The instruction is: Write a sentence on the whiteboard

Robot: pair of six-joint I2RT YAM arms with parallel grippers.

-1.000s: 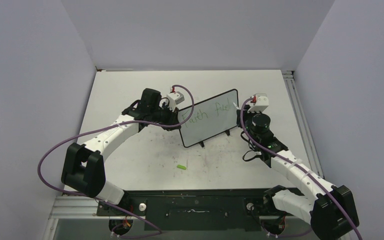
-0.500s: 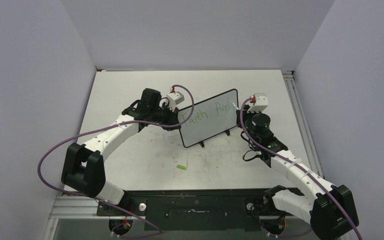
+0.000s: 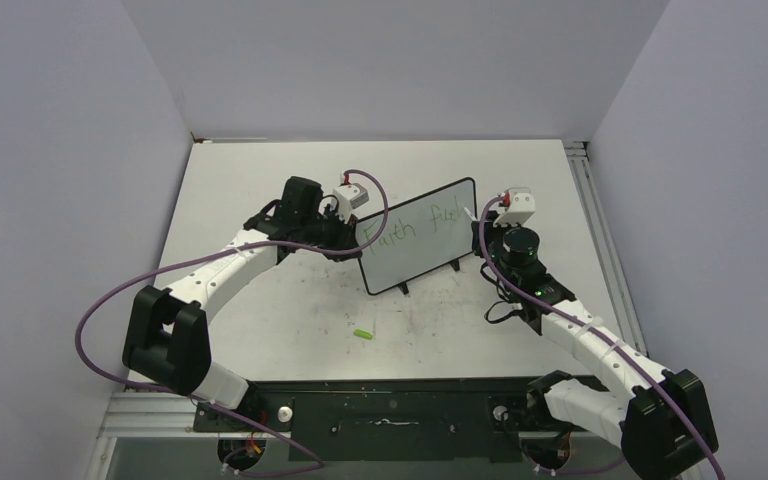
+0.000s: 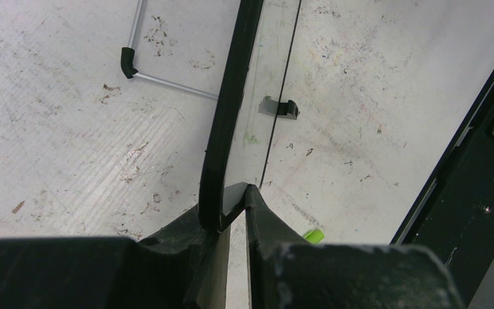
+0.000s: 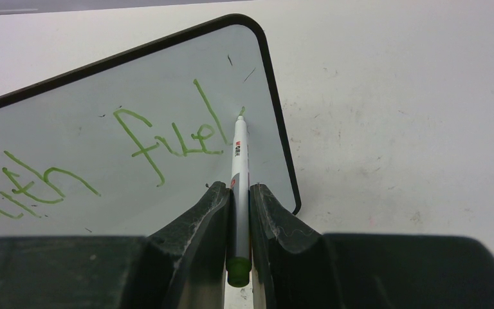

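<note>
The whiteboard [image 3: 418, 240] stands tilted on the table, black-framed. The sentence [image 3: 415, 226] on it is green handwriting that reads "Faith fuel" [image 5: 167, 143]. My left gripper [image 3: 356, 244] is shut on the board's left edge; the left wrist view shows the frame [image 4: 230, 103] pinched between my left gripper's [image 4: 234, 201] jaws. My right gripper [image 3: 483, 233] is shut on a white marker [image 5: 238, 161] with a green end. The marker's tip touches the board just right of "fuel", where a short green stroke begins. In the right wrist view my right gripper [image 5: 238, 190] sits near the board's right edge.
A small green marker cap [image 3: 363, 334] lies on the scuffed white tabletop in front of the board, also in the left wrist view [image 4: 314, 235]. The board's black feet [image 3: 405, 289] rest on the table. A thin metal rod [image 4: 167, 82] lies behind the board. Grey walls enclose the table.
My right gripper with the marker has barely moved. The left arm and the board have not moved.
</note>
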